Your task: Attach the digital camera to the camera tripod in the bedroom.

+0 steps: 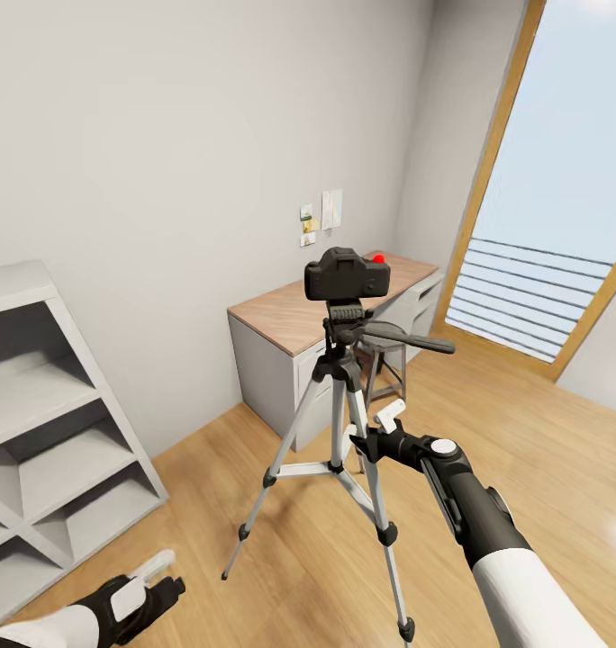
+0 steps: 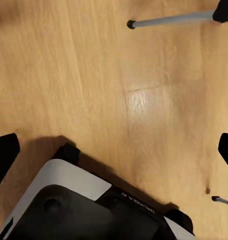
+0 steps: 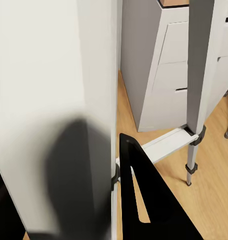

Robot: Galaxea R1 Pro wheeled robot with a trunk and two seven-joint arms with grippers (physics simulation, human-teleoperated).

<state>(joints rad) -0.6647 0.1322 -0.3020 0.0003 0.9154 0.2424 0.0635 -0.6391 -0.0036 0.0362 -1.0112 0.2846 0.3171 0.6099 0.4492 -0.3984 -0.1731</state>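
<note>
Digital camera (image 1: 346, 274) sits on top of the camera tripod (image 1: 344, 432), right on its black head. The tripod stands on the light wood floor (image 1: 254, 477) in the bedroom, with its three silver legs spread out. A long black handle (image 1: 407, 338) sticks out from the head toward the window (image 1: 560, 198).

The right gripper (image 1: 369, 438) is lower than the camera, down by the tripod's middle. It is just beside the legs, and from the head view it looks like it touches one, but I cannot tell for sure. In the right wrist view a black finger (image 3: 154, 200) is very close to a pale tripod leg (image 3: 96, 100) that is big and blurry. I cannot tell if this gripper is apart or together.

The left gripper (image 1: 155, 585) hangs low near the floor, well apart from the camera and not touching the tripod. In the left wrist view its two black fingertips (image 2: 5, 152) are far apart, with nothing between them but floor.

Behind the tripod is a counter (image 1: 299, 315) with a wood top and grey drawers. A grey shelf (image 1: 38, 414) stands by the wall.
</note>
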